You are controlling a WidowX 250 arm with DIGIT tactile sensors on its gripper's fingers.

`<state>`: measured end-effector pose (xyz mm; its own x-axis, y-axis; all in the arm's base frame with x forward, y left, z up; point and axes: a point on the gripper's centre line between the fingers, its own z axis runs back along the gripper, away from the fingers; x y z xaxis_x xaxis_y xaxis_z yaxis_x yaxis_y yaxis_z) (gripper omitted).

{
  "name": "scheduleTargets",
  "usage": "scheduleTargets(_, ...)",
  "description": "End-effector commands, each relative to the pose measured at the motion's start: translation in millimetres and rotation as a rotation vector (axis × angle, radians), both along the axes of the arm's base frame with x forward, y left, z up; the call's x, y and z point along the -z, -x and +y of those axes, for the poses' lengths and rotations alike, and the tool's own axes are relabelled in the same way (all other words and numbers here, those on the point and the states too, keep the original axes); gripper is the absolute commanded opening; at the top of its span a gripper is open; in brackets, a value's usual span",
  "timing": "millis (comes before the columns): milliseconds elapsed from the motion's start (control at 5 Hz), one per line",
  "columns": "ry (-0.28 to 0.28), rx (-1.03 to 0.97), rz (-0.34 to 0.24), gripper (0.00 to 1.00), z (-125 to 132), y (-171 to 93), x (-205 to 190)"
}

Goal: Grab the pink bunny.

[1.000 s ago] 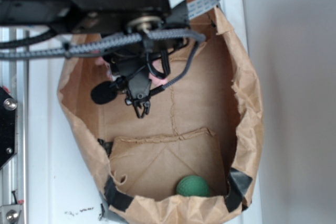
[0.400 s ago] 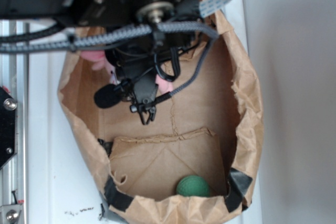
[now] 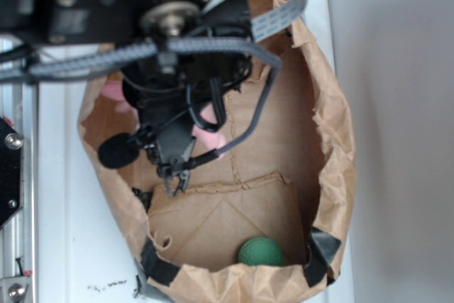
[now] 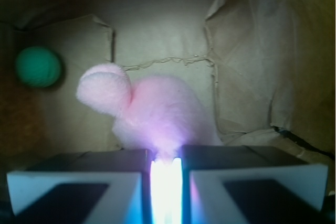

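Note:
The pink bunny [image 4: 157, 111] is a soft pink plush with a rounded ear or head lobe at its upper left. In the wrist view my gripper [image 4: 166, 169] is shut on its lower part, and pink fluff fills the narrow gap between the jaws. In the exterior view the arm hides most of the bunny. Only bits of the bunny [image 3: 211, 137] show beside it, inside the brown paper bag [image 3: 337, 147]. The green textured ball [image 3: 261, 252] lies apart at the bag's near end, and it also shows in the wrist view [image 4: 37, 66].
The bag's crumpled walls surround the arm on all sides. A folded flap [image 3: 227, 207] lies on the bag floor between the gripper and the ball. Black tape [image 3: 323, 246] holds the bag's near corners. A metal rail [image 3: 14, 175] runs along the left.
The arm has shifted left and looks nearer to the exterior camera. The pink bits of the bunny have moved along with it. The green ball has not moved.

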<state>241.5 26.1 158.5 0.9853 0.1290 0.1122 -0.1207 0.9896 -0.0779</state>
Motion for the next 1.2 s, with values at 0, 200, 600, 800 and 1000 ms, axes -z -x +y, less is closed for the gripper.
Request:
scheduleTargets(0,-0.038,0.048,-0.071,0.0,-14.7,-13.4,-15.8)
scheduleTargets(200,-0.059,0.04,-0.092,0.0,-24.1,-23.5,-11.4)
scheduleTargets(600,-0.037,0.026,-0.115,0.0,-28.7,-35.0,-19.9)
scheduleTargets(800,-0.014,0.027,-0.109,0.0,-25.8,-34.4,-29.6)
scheduleTargets(1000,0.0,0.038,-0.091,0.0,-22.1,-30.0,-37.8)
